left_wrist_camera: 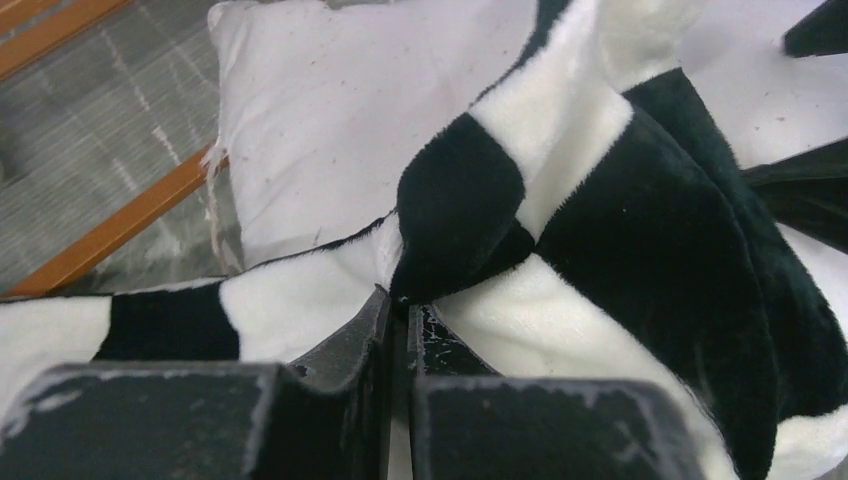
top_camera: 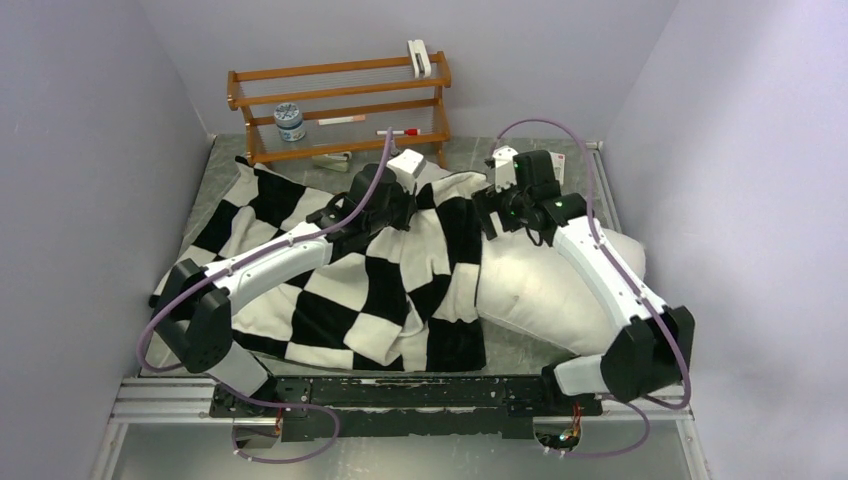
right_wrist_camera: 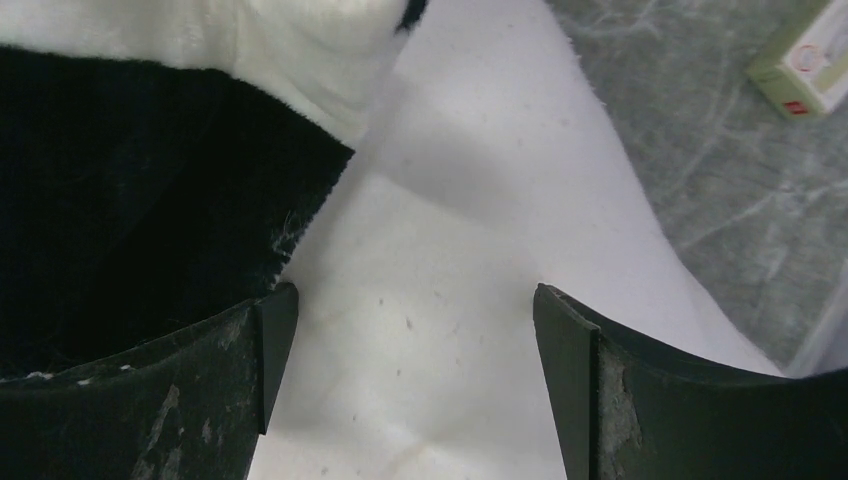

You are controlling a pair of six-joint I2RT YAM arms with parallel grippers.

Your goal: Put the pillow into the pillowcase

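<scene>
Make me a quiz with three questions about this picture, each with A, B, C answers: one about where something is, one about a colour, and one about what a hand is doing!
1. Where does the rack stand?
A. at the back of the table
B. between the arms' bases
C. hanging on the wall

2. What colours are the pillowcase squares?
A. red and white
B. black and white
C. blue and yellow

3. How is the right hand?
A. open
B. shut on a pen
C. shut on a box

Answers:
1 A, because the rack stands at the far edge, by the back wall.
2 B, because the top view shows big black and white checks.
3 A, because its jaws stand wide apart over the pillow, holding nothing.
</scene>
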